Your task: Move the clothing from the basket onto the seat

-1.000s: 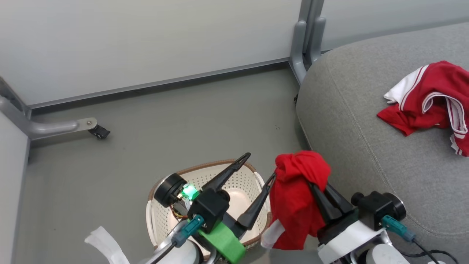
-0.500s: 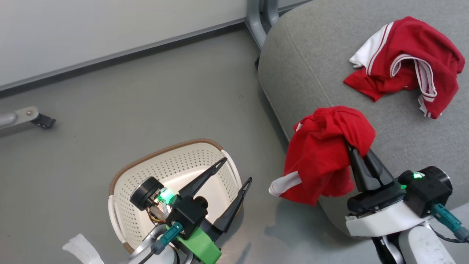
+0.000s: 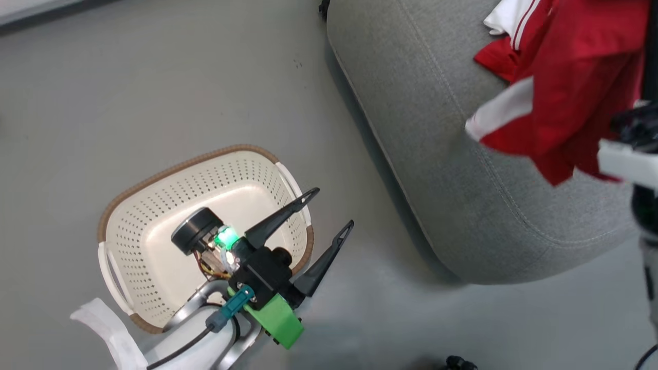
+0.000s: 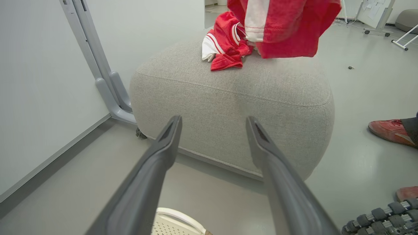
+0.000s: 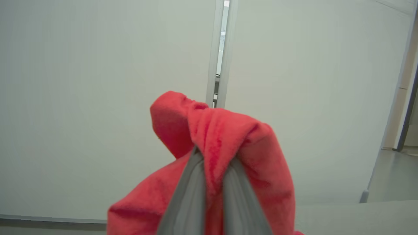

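The cream perforated basket (image 3: 180, 165) with its brown rim stands on the floor at lower left; the part of its inside that shows is bare. My left gripper (image 3: 334, 207) hovers open over its right rim, holding nothing; the left wrist view shows its fingers spread (image 4: 214, 120) toward the seat (image 4: 228, 107). My right gripper (image 5: 214, 156) is shut on a red garment (image 3: 565, 103) with a white stripe. It hangs above the grey seat (image 3: 442, 154). A second red and white garment (image 4: 225, 49) lies on the seat top, behind the hanging one.
Grey floor surrounds the basket. A partition's grey metal leg (image 4: 111, 94) stands left of the seat by the pale wall. A person's red shoe (image 4: 388, 130) rests on the floor to the right of the seat. A dark ridged part (image 4: 375, 218) sits at lower right.
The head camera has swung right and down. My right gripper has carried the red garment from beside the basket up over the seat. The left gripper stays open over the basket.
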Robot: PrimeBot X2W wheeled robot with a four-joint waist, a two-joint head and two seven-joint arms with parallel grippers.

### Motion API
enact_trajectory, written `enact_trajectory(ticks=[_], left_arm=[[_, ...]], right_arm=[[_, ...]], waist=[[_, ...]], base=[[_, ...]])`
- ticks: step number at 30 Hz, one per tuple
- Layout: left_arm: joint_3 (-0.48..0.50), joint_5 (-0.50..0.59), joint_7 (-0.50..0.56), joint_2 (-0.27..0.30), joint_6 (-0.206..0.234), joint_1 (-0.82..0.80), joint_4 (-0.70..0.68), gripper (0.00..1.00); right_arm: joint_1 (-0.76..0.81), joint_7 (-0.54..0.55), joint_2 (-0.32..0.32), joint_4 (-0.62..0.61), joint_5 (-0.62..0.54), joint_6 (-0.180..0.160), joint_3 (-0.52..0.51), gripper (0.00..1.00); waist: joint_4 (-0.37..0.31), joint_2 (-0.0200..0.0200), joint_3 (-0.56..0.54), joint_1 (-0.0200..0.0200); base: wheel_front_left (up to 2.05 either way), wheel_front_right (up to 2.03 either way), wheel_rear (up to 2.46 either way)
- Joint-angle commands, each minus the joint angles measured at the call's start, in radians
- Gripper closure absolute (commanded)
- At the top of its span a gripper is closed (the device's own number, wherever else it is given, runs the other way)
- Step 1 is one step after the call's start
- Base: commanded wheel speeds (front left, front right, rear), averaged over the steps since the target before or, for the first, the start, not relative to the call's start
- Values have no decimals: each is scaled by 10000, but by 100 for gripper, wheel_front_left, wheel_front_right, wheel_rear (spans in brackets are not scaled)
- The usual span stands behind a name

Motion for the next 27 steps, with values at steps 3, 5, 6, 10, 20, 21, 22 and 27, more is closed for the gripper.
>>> enact_trajectory(ticks=[3, 5, 6, 10, 20, 21, 22, 27], left_arm=[[35, 127, 213, 144, -175, -583, -246, 0], [38, 204, 273, 204, -243, -817, -354, 0], [37, 256, 320, 202, -276, -949, -417, 0], [114, 385, 301, 261, -275, -1273, -551, 0], [237, 481, 249, 450, -140, -1566, -763, 0], [236, 480, 251, 441, -129, -1562, -753, 0], [234, 470, 250, 421, -88, -1553, -740, 0], [335, 215, 246, 301, 89, -1347, -657, 0]], right_arm=[[-1947, -25, -916, 588, 70, -11, -232, 100], [-2953, -23, -1509, 1054, -96, -12, -345, 100], [-3485, -23, -1860, 1339, -224, -12, -433, 100], [-5036, -25, -2939, 2359, -437, -11, -754, 100], [-5227, -25, -3757, 4980, -836, -12, -1901, 100], [-5052, -25, -3645, 5195, -815, -12, -2086, 100], [-4764, -26, -3454, 5490, -842, -12, -2308, 100], [-3569, -26, -2612, 6594, -933, -12, -2840, 100]], waist=[[322, 0, 1682, -1], [554, 0, 2086, -1], [713, 0, 2296, -1], [1206, 0, 2872, -1], [1686, 0, 3721, -1], [1671, 0, 3727, -1], [1653, 0, 3720, -1], [1545, 0, 3519, -1]], base=[[0, 0, 0], [0, 0, 0], [0, 0, 0], [0, 0, 0], [0, 0, 0], [0, 0, 0], [0, 0, 0], [0, 0, 0]])
